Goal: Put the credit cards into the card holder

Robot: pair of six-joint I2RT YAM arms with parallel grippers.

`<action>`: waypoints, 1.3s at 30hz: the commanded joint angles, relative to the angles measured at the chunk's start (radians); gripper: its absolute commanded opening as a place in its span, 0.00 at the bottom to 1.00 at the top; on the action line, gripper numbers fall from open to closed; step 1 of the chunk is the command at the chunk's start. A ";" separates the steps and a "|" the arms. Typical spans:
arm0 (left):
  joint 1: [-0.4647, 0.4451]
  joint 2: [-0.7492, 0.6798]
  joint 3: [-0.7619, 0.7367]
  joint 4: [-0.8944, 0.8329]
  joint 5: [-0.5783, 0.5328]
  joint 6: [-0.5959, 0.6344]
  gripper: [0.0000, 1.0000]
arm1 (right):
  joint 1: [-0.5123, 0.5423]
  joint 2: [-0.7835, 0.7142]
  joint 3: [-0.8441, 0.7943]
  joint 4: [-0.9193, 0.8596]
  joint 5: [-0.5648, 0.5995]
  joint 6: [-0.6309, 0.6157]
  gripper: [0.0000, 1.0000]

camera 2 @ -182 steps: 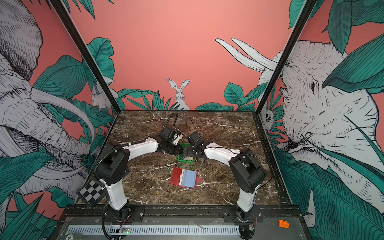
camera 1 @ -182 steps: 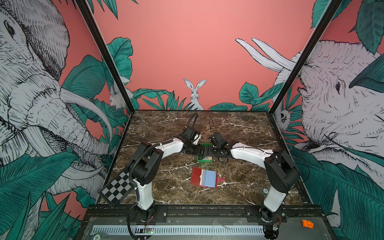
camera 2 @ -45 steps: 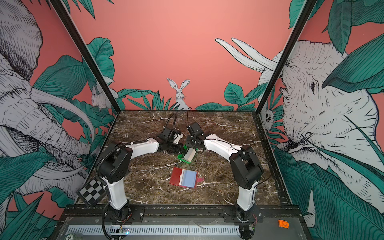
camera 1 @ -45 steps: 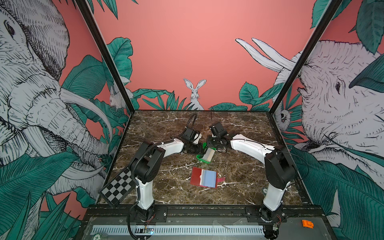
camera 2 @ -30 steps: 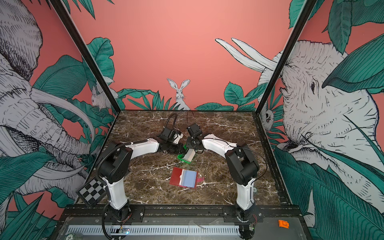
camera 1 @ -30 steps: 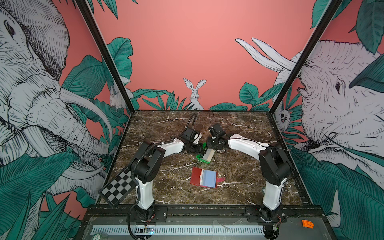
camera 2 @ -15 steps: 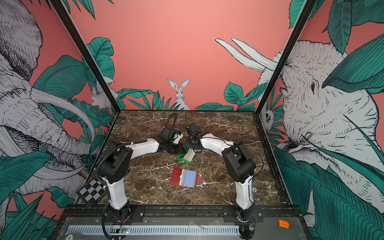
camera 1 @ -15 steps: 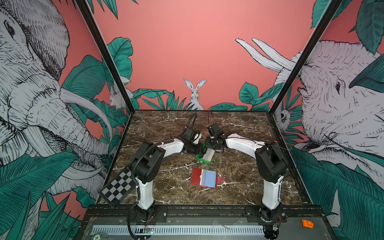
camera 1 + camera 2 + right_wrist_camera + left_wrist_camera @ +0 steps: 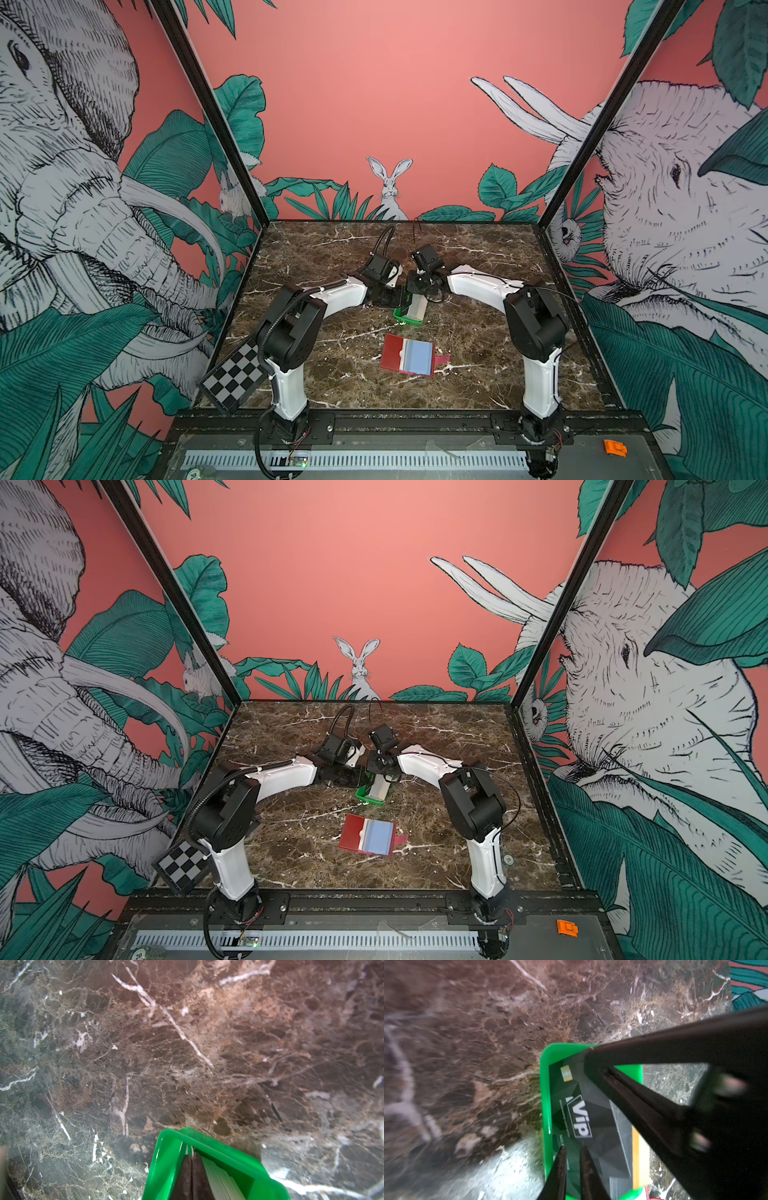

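Right now both arms meet over the green tray (image 9: 405, 319), which sits near the middle of the marble table (image 9: 478, 332) and looks tipped rather than flat in both top views. The credit cards (image 9: 581, 1118) are stacked inside it. The left wrist view shows a black one on top with white "VIP" lettering and a gold chip, and the right wrist view shows the pale edges of the stack (image 9: 220, 1180) packed along one wall. The left gripper (image 9: 572, 1148) has its two fingers drawn close, with only a narrow gap between them. They seem to lie over the near part of the top card, with green showing between them lower down (the tray's near end wall is partly cut off by the frame edge). The right gripper (image 9: 191, 1156) reaches down into the tray between a long green wall and the stack, its fingers pressed tight together. A thin pale sliver shows just past the tips, and I cannot tell whether a card is caught there. From the left wrist, its tips (image 9: 593, 1061) lie at the far end of the top card. The card holder (image 9: 409, 360) lies open and flat on the table, just in front of the tray and apart from it, with its red cover, pale blue and grey pockets, and snap tab pointing toward the right arm's side.
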 commanded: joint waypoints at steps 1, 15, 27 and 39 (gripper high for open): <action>0.011 -0.095 -0.001 -0.028 -0.076 0.043 0.17 | -0.006 0.031 0.034 0.025 -0.016 -0.049 0.02; 0.041 -0.087 -0.004 -0.021 -0.057 0.029 0.18 | 0.003 0.008 0.097 -0.012 -0.059 -0.117 0.00; 0.040 -0.087 -0.007 -0.016 -0.051 0.029 0.18 | 0.006 -0.167 -0.017 0.007 -0.044 -0.098 0.00; 0.040 -0.120 -0.029 0.015 -0.037 0.031 0.18 | 0.017 -0.400 -0.223 0.028 -0.033 -0.073 0.00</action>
